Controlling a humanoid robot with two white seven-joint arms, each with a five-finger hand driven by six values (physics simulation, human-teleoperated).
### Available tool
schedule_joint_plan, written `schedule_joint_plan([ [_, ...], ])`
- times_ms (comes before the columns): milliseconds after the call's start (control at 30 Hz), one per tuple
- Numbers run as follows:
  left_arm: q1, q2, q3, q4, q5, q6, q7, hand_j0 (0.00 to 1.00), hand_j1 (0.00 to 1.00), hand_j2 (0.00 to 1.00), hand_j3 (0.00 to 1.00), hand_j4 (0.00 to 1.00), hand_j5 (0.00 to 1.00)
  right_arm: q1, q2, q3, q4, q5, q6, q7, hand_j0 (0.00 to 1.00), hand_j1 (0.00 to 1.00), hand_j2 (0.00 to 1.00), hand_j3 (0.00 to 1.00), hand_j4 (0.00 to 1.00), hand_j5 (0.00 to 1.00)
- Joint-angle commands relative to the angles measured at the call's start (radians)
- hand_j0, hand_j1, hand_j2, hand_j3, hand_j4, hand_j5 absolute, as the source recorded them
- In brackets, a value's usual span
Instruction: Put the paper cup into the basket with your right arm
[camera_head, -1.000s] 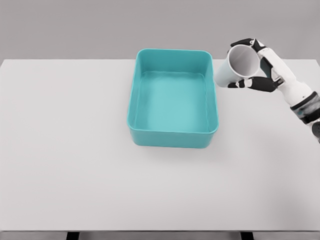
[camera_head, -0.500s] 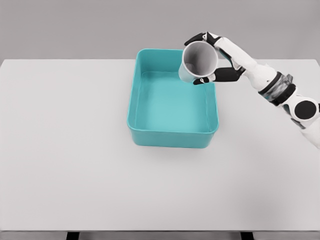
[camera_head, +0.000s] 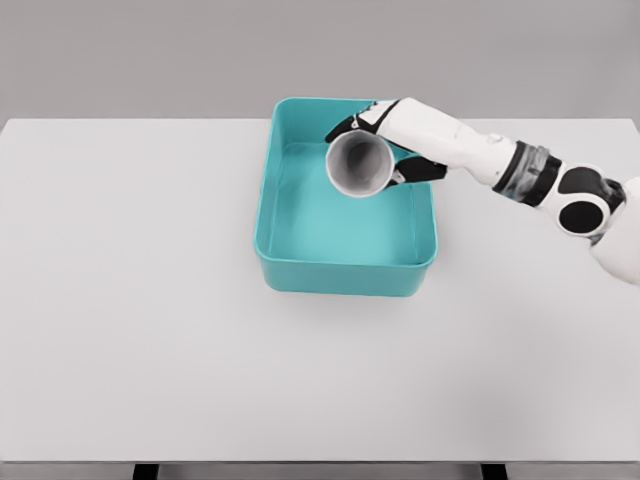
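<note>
— Where is the paper cup (camera_head: 358, 166)?
— Over the teal basket (camera_head: 268, 215), above its far right part, tipped so its open mouth faces us; the right hand (camera_head: 392, 140) has it.
— How do the fingers (camera_head: 342, 127) sit?
— Curled around the cup's wall, closed on it; the basket stands on the white surface (camera_head: 130, 300).

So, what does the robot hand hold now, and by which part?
The right robot hand holds the paper cup by its side wall, over the basket.
</note>
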Motion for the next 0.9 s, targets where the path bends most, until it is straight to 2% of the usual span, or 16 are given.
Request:
schedule_joint_plan([
  [0, 0.0, 0.0, 0.0, 0.0, 0.0, 0.0, 0.0, 1.0, 1.0, 1.0, 1.0, 1.0, 1.0, -0.002, 0.01, 0.007, 0.002, 0.068, 0.0, -0.018, 0.83, 0.83, 0.83, 0.83, 0.83, 0.83],
  [33, 0.0, 0.0, 0.0, 0.0, 0.0, 0.0, 0.0, 1.0, 1.0, 1.0, 1.0, 1.0, 1.0, -0.012, 0.011, 0.014, 0.008, 0.068, 0.0, -0.018, 1.0, 1.0, 1.0, 1.0, 1.0, 1.0],
  [233, 0.0, 0.0, 0.0, 0.0, 0.0, 0.0, 0.0, 1.0, 1.0, 1.0, 1.0, 1.0, 1.0, -0.046, 0.002, 0.023, 0.033, 0.068, 0.0, -0.016, 1.0, 1.0, 1.0, 1.0, 1.0, 1.0],
  [400, 0.0, 0.0, 0.0, 0.0, 0.0, 0.0, 0.0, 1.0, 1.0, 1.0, 1.0, 1.0, 1.0, -0.149, -0.003, 0.06, 0.068, 0.07, 0.0, -0.007, 1.0, 1.0, 1.0, 1.0, 1.0, 1.0],
  [467, 0.0, 0.0, 0.0, 0.0, 0.0, 0.0, 0.0, 1.0, 1.0, 1.0, 1.0, 1.0, 1.0, -0.245, -0.065, 0.118, 0.077, 0.067, 0.0, -0.011, 1.0, 1.0, 1.0, 1.0, 1.0, 1.0],
  [500, 0.0, 0.0, 0.0, 0.0, 0.0, 0.0, 0.0, 1.0, 1.0, 1.0, 1.0, 1.0, 1.0, -0.296, -0.128, 0.176, 0.072, 0.065, 0.0, -0.016, 1.0, 1.0, 1.0, 1.0, 1.0, 1.0],
  [533, 0.0, 0.0, 0.0, 0.0, 0.0, 0.0, 0.0, 1.0, 1.0, 1.0, 1.0, 1.0, 1.0, -0.307, -0.2, 0.198, 0.069, 0.068, 0.0, -0.016, 1.0, 1.0, 1.0, 1.0, 1.0, 1.0],
  [600, 0.0, 0.0, 0.0, 0.0, 0.0, 0.0, 0.0, 1.0, 1.0, 1.0, 1.0, 1.0, 1.0, -0.301, -0.273, 0.199, 0.068, 0.07, 0.0, -0.01, 1.0, 1.0, 1.0, 1.0, 1.0, 1.0],
  [700, 0.0, 0.0, 0.0, 0.0, 0.0, 0.0, 0.0, 1.0, 1.0, 1.0, 1.0, 1.0, 1.0, -0.276, -0.322, 0.199, 0.051, 0.071, 0.0, -0.01, 1.0, 1.0, 1.0, 1.0, 1.0, 1.0],
  [767, 0.0, 0.0, 0.0, 0.0, 0.0, 0.0, 0.0, 1.0, 1.0, 1.0, 1.0, 1.0, 1.0, -0.199, -0.38, 0.195, 0.022, 0.071, 0.0, -0.013, 1.0, 1.0, 1.0, 1.0, 1.0, 1.0],
  [833, 0.0, 0.0, 0.0, 0.0, 0.0, 0.0, 0.0, 1.0, 1.0, 1.0, 1.0, 1.0, 1.0, -0.181, -0.408, 0.188, -0.006, 0.067, 0.0, -0.007, 1.0, 1.0, 1.0, 1.0, 1.0, 1.0],
  [867, 0.0, 0.0, 0.0, 0.0, 0.0, 0.0, 0.0, 1.0, 1.0, 1.0, 1.0, 1.0, 1.0, -0.181, -0.42, 0.188, -0.044, 0.065, 0.0, -0.005, 1.0, 1.0, 1.0, 1.0, 1.0, 1.0],
])
